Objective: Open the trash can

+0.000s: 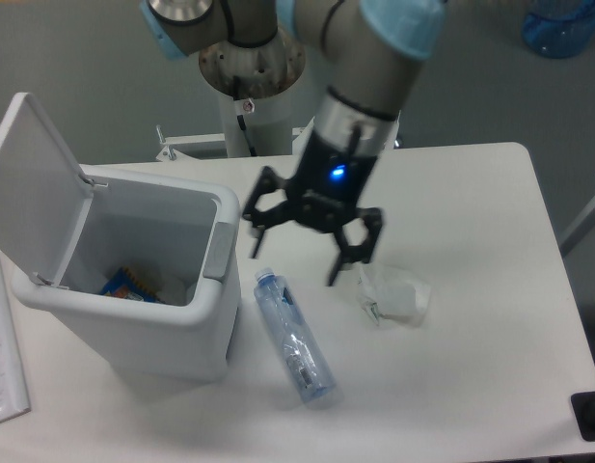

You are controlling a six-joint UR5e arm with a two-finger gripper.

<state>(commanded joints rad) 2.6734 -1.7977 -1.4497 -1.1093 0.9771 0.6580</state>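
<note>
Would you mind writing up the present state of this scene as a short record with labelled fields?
trash can: white bin on the table's left side, lid swung fully up and back
push tab: grey tab on the right rim, nothing touching it
bin contents: a blue and orange item at the bottom
gripper: open, empty, above the table to the right of the bin
plastic bottle: clear, blue-tinted, lying on the table beside the bin
crumpled plastic: clear piece right of the bottle
task status: bin appears open

even, soft overhead light with faint shadows; the claw (295, 249) is motion-blurred, the rest sharp.
</note>
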